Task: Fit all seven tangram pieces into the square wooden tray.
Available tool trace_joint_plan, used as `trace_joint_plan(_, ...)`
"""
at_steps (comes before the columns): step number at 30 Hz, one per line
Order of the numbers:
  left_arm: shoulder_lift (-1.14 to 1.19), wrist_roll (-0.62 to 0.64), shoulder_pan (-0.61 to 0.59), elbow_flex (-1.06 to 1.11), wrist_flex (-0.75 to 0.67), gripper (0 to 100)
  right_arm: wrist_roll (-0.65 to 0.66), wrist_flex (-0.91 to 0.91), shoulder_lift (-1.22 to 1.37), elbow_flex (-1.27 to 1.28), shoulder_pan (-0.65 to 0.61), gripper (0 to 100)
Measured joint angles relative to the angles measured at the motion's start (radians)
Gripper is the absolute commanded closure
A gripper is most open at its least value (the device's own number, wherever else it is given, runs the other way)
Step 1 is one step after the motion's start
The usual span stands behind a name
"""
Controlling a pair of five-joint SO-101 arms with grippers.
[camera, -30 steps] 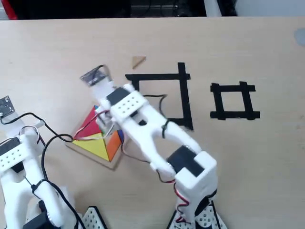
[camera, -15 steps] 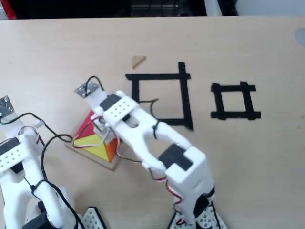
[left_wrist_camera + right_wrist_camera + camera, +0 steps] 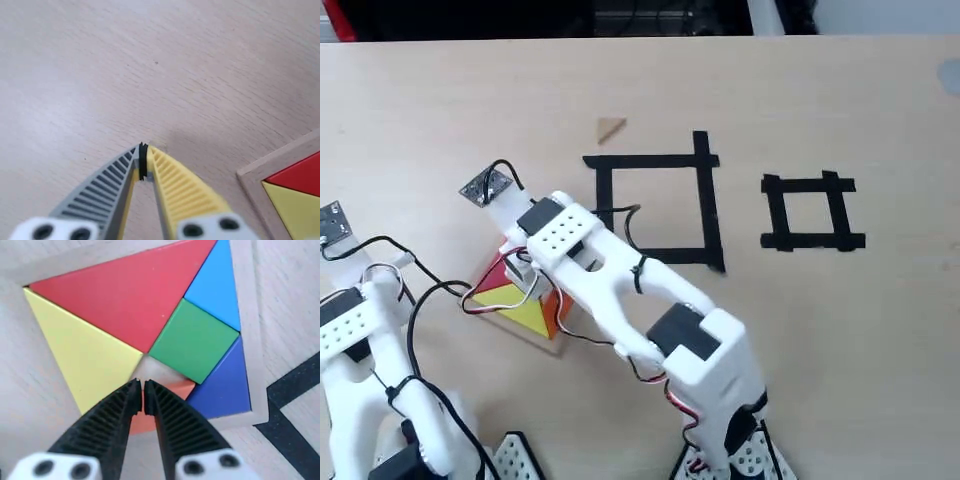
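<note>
Left: your left claw [image 3: 143, 162] pressed together, tips over bare table [image 3: 150, 60], near tray corner.
Centre: square wooden tray [image 3: 248, 325] holds red triangle [image 3: 130, 300], yellow triangle [image 3: 85, 360], green square [image 3: 195, 340], two blue pieces, orange piece [image 3: 170, 390]; small gap at middle. Your right claw [image 3: 144, 390] pressed together, tips over that gap.
Right: tan triangle [image 3: 611, 128] loose on table, near black tape square [image 3: 705, 200].

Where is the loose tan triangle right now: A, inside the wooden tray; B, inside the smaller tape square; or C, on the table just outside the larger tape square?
C: the tan triangle lies on the bare table just outside the larger tape square.
</note>
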Motion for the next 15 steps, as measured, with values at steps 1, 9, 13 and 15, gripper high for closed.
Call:
trace_joint_plan(1,0.000,0.000,0.000,0.000,0.000,97,0.002,0.000,0.003,0.000,0.000,98.8)
trace_joint_plan(9,0.000,0.000,0.000,0.000,0.000,97,0.002,0.000,0.118,-0.054,0.023,98.8)
trace_joint_plan(13,0.000,0.000,0.000,0.000,0.000,97,0.003,0.038,0.130,-0.080,0.032,98.8)
trace_joint_plan(15,0.000,0.000,0.000,0.000,0.000,97,0.003,0.061,0.132,-0.089,0.034,98.8)
